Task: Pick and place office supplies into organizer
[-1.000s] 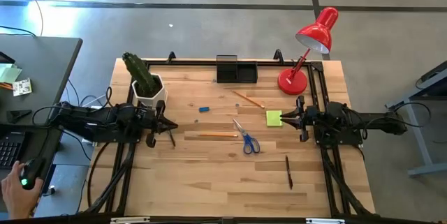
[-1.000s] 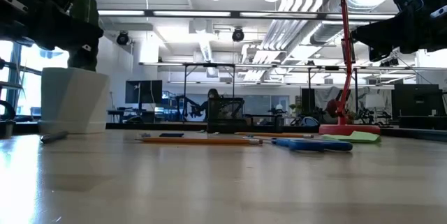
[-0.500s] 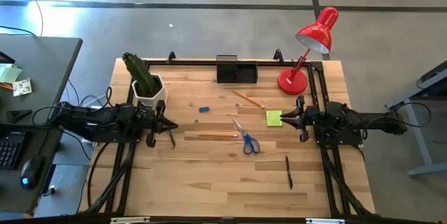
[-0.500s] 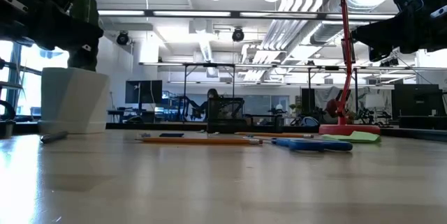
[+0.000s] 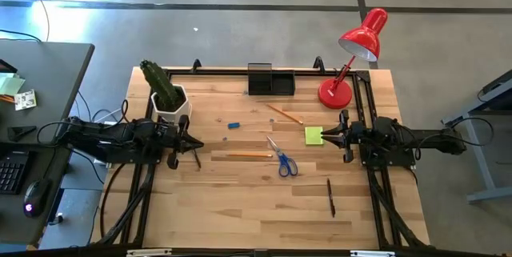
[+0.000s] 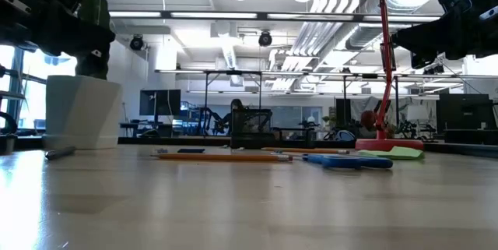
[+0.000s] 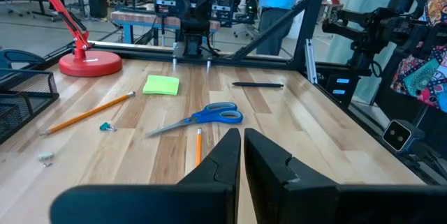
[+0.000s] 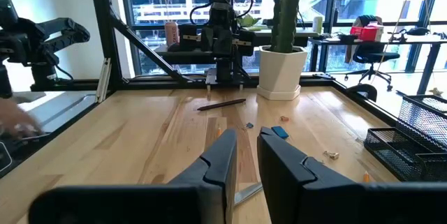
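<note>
Just ahead of the right gripper point(image 5: 344, 137), whose fingers stand slightly parted and grasp nothing, lies the sticky-note pad point(image 5: 314, 135); the scissors point(image 5: 282, 158) sit beyond it, the organizer point(image 5: 270, 80) off to one side. The left gripper point(image 5: 192, 144) waits clenched and empty beside the cactus pot point(image 5: 171, 103). Being thin and flat, the pad could slide away if the fingers come down too narrow.

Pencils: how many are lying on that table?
2. One pencil lies near the table's middle, just left of the blue-handled scissors. The other pencil lies slanted between the organizer and the sticky-note pad. None seem hidden.
</note>
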Motion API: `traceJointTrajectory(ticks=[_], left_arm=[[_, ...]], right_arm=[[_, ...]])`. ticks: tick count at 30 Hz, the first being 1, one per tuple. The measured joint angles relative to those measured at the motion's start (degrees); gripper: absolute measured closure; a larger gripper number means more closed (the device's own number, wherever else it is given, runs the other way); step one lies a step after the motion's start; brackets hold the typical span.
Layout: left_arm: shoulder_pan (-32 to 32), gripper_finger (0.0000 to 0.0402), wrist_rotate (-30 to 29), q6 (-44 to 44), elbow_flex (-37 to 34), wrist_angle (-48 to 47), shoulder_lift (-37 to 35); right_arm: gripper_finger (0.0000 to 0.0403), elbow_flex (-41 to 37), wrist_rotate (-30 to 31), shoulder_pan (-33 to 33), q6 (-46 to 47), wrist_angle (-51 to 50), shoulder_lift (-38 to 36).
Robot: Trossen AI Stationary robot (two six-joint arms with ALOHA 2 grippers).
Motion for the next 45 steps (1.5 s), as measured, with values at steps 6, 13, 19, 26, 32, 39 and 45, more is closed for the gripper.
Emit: traceJointTrajectory(ticks=[6, 13, 19, 26, 32, 39, 45], left_arm=[[0.0, 0.0389, 0.0, 0.0, 0.0, 0.0, 0.0], [0.0, 0.0389, 0.0, 0.0, 0.0, 0.0, 0.0], [0.0, 0.0389, -1.9, 6.3, 0.0, 0.0, 0.0], [0.0, 0.0389, -3.2, 16.5, 0.0, 0.3, 0.0], [0.0, 0.0389, -2.5, 14.3, 0.0, 0.3, 0.0], [0.0, 0.0389, -1.8, 5.0, 0.0, 0.4, 0.0], [0.0, 0.0389, -1.8, 0.2, 0.0, 1.2, 0.0]], right_arm=[[0.0350, 0.0, 0.0, 0.0, 0.0, 0.0, 0.0], [0.0350, 0.0, 0.0, 0.0, 0.0, 0.0, 0.0], [0.0350, 0.0, 0.0, 0.0, 0.0, 0.0, 0.0], [0.0350, 0.0, 0.0, 0.0, 0.0, 0.0, 0.0], [0.0350, 0.0, 0.0, 0.0, 0.0, 0.0, 0.0], [0.0350, 0.0, 0.3, 0.0, -6.2, 0.0, 0.0], [0.0350, 0.0, 0.4, 0.0, -11.9, 0.1, 0.0]])
